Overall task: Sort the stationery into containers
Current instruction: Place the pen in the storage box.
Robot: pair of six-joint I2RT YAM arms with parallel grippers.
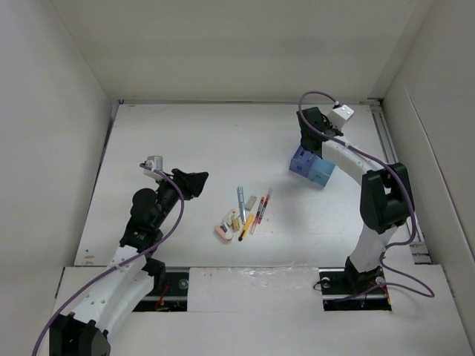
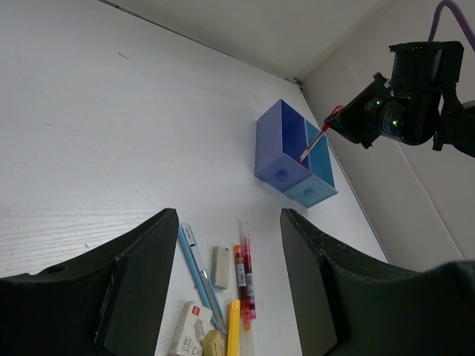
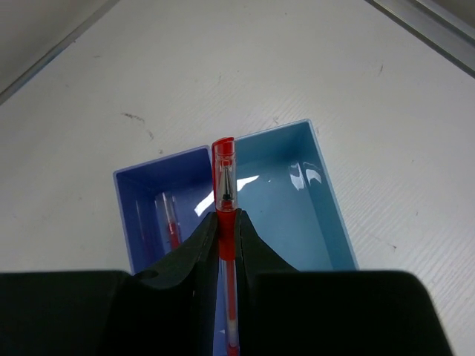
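My right gripper (image 3: pixel 225 216) is shut on a red pen (image 3: pixel 224 174) and holds it upright over the two-compartment box (image 1: pixel 312 169), above the wall between the dark blue compartment (image 3: pixel 152 194) and the light blue one (image 3: pixel 289 200). Another red pen (image 3: pixel 170 225) lies in the dark blue compartment. My left gripper (image 2: pixel 228 215) is open and empty, to the left of the loose pile: a grey-blue pen (image 2: pixel 194 263), a grey eraser (image 2: pixel 220 267), two red pens (image 2: pixel 246 278), a yellow pen (image 2: pixel 234 334) and a cream eraser (image 2: pixel 212 343). A pink eraser (image 1: pixel 223 232) lies at the pile's near left.
The pile (image 1: pixel 245 213) lies mid-table, between the arms. White walls enclose the table. A metal rail (image 1: pixel 393 159) runs along the right edge behind the right arm. A white labelled eraser (image 2: pixel 189 328) lies beside the cream one.
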